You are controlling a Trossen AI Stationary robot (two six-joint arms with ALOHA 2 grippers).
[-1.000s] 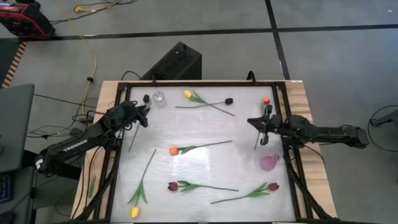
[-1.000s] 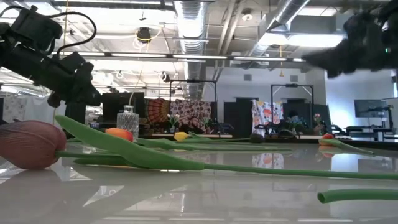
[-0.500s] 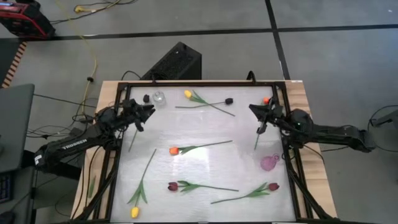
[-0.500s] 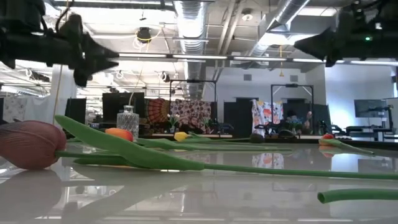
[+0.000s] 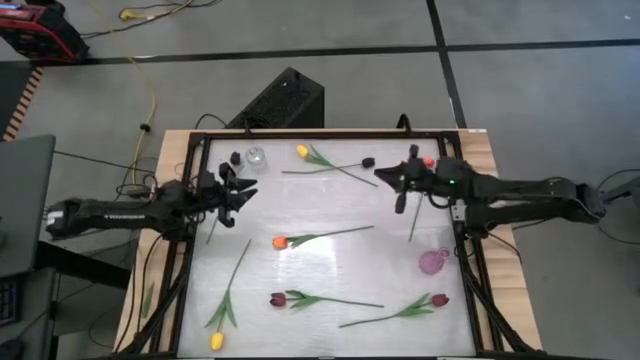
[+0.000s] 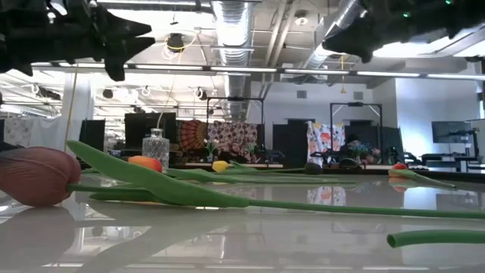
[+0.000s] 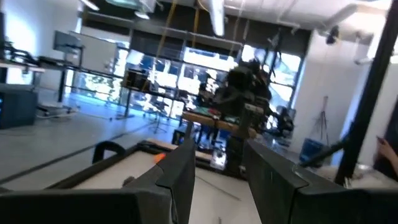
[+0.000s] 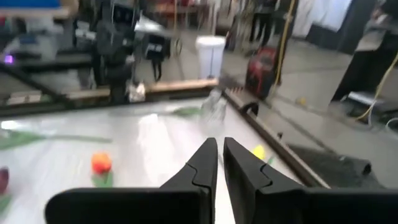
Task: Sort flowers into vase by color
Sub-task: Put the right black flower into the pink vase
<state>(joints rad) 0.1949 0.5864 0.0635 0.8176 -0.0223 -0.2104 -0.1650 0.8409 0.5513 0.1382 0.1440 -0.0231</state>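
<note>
Orange tulip (image 5: 279, 242) mid-table, untouched

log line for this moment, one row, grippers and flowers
left gripper: open, raised, empty | right gripper: shut, raised, empty | flowers: all on table | clear vase: empty

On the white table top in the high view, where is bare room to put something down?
Bare room: the middle strip between the yellow tulip at the far edge and the orange tulip, and the patch right of the orange tulip toward the pink vase. The near edge is crowded with two dark red tulips.
</note>
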